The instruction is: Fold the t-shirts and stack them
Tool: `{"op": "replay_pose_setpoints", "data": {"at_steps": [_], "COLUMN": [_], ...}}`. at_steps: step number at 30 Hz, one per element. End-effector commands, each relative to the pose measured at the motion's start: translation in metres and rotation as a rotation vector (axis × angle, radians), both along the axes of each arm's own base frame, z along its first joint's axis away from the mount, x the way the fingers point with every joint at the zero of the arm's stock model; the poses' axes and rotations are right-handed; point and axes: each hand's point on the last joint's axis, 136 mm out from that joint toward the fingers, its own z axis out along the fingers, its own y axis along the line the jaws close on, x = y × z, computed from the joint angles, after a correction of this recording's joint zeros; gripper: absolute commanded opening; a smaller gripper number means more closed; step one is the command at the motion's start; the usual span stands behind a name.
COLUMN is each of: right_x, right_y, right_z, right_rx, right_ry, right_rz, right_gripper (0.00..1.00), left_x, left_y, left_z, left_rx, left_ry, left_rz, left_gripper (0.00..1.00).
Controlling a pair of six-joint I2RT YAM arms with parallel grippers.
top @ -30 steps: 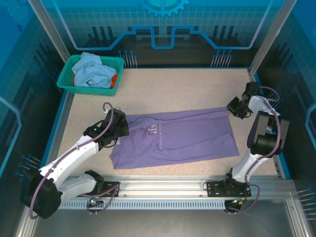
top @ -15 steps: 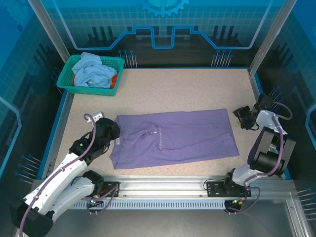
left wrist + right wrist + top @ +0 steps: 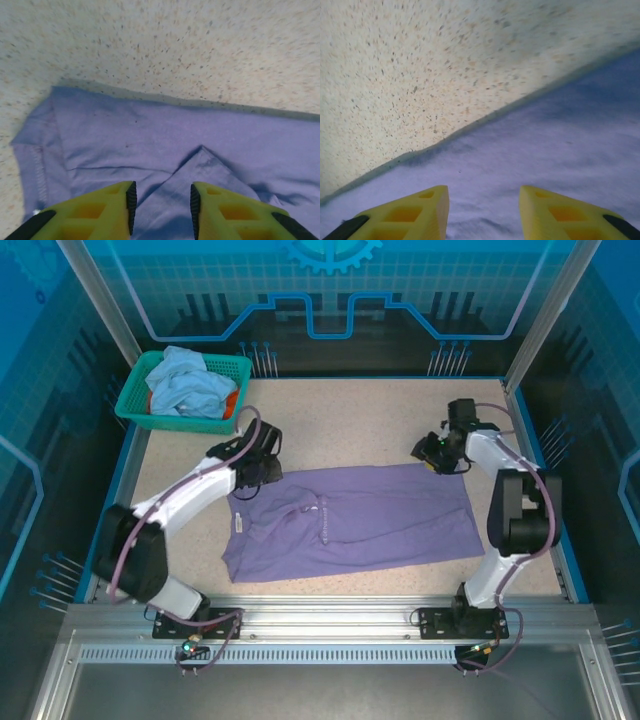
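One purple shirt (image 3: 360, 520) lay flat on the bench (image 3: 350, 415), part folded at most (a flap near the collar). My left pincer (image 3: 262, 468) and right pincer (image 3: 432, 452) hovered over its far corners, jaws apart, empty. A blue shirt (image 3: 185, 385) and an orange shirt (image 3: 232, 403) sat in the basket (image 3: 135, 412); nothing stacked.

We are seeing a speckled table (image 3: 380, 420) carrying a purple t-shirt (image 3: 390, 525) mid-frame and a teal basket (image 3: 172, 421) upper left.

Bare table (image 3: 380, 420) far of lavender t-shirt (image 3: 380, 525) open, teal basket (image 3: 135, 408) blocks far-L corner, L gripper (image 3: 161, 192) over shirt's far-L edge, R gripper (image 3: 484, 192) over far-R corner, near strip by rail (image 3: 330, 618) free
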Motion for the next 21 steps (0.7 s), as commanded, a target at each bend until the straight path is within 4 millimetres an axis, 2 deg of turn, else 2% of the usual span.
{"op": "replay_pose_setpoints", "data": {"at_steps": [1,4,8,12,17,19,21], "right_x": [-0.001,0.004,0.003,-0.001,0.001,0.007,0.013], "right_y": [-0.003,-0.012,-0.032,-0.052,-0.069,-0.069,-0.063], "right_z": [-0.020,-0.036,-0.055,-0.070,-0.075,-0.066,-0.047], "right_rx": [-0.068,-0.088,-0.051,0.049,0.092,0.110,0.094], "right_ry": [0.087,0.130,0.170,0.190,0.182,0.136,0.071], "right_rz": [0.031,0.008,-0.075,-0.173,-0.238,-0.234,-0.208], "right_gripper": [0.42,0.41,0.41,0.41,0.45,0.48,0.57], "left_x": [0.001,0.014,0.029,0.044,0.072,0.084,0.095], "left_y": [0.002,0.009,0.033,0.055,0.055,0.053,0.050], "left_z": [-0.030,-0.052,-0.080,-0.094,-0.093,-0.084,-0.067], "left_rx": [0.023,0.047,0.157,0.249,0.268,0.264,0.252], "left_ry": [0.154,0.217,0.265,0.262,0.237,0.219,0.183], "left_rz": [-0.020,0.012,0.067,0.120,0.122,0.114,0.108], "left_gripper": [0.32,0.31,0.29,0.28,0.29,0.28,0.33]}}
